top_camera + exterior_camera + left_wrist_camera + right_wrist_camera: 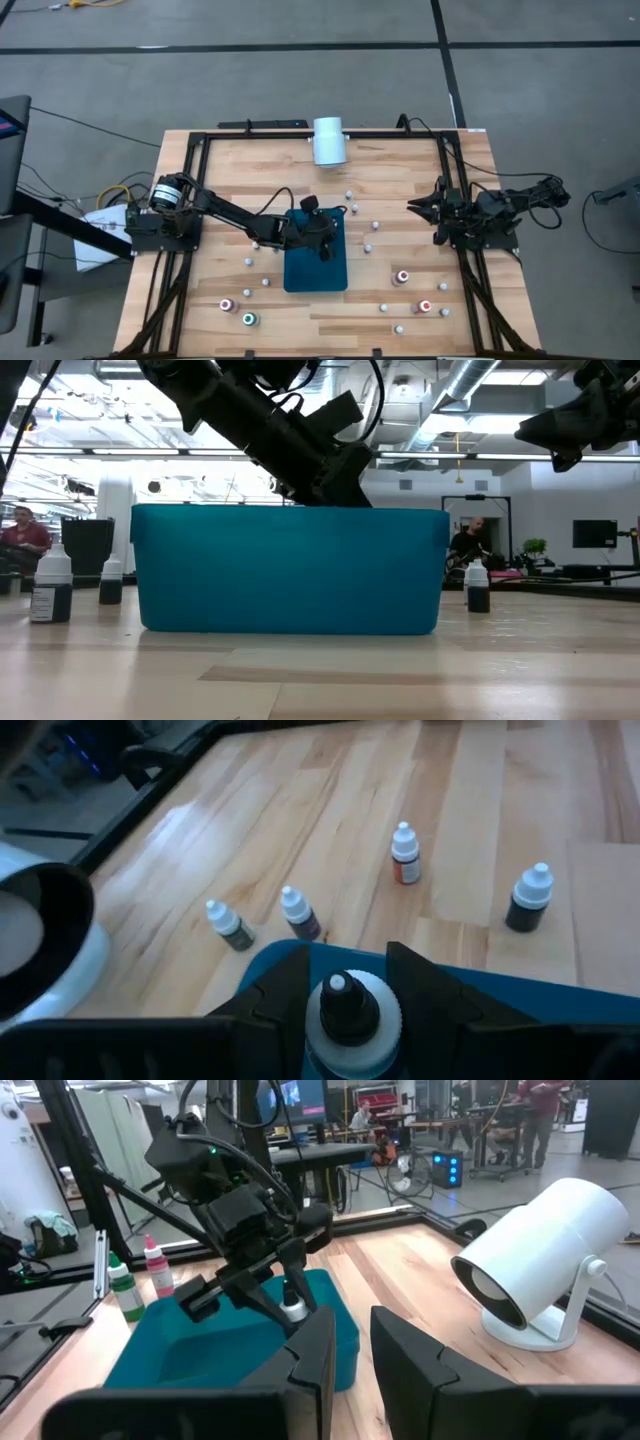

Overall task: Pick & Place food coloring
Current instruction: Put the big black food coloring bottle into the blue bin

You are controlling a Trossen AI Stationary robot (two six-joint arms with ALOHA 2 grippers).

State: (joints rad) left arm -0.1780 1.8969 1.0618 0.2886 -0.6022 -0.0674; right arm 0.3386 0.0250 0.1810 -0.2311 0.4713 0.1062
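The teal tray's tall wall hid its inside at table height. The left gripper reached out over the tray, fingers clamped on a small black-tipped food coloring bottle. Other bottles stood scattered on the wooden table. The right gripper waited with fingers slightly apart at the table's right edge.

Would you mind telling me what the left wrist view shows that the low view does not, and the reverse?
Only the left wrist view shows the bottle gripped between the left tool's fingers, plus four small bottles standing on the table beyond it. Only the low view shows the tray's whole side wall, three bottles beside it, and the right arm raised. Both show the teal tray with the left tool above it.
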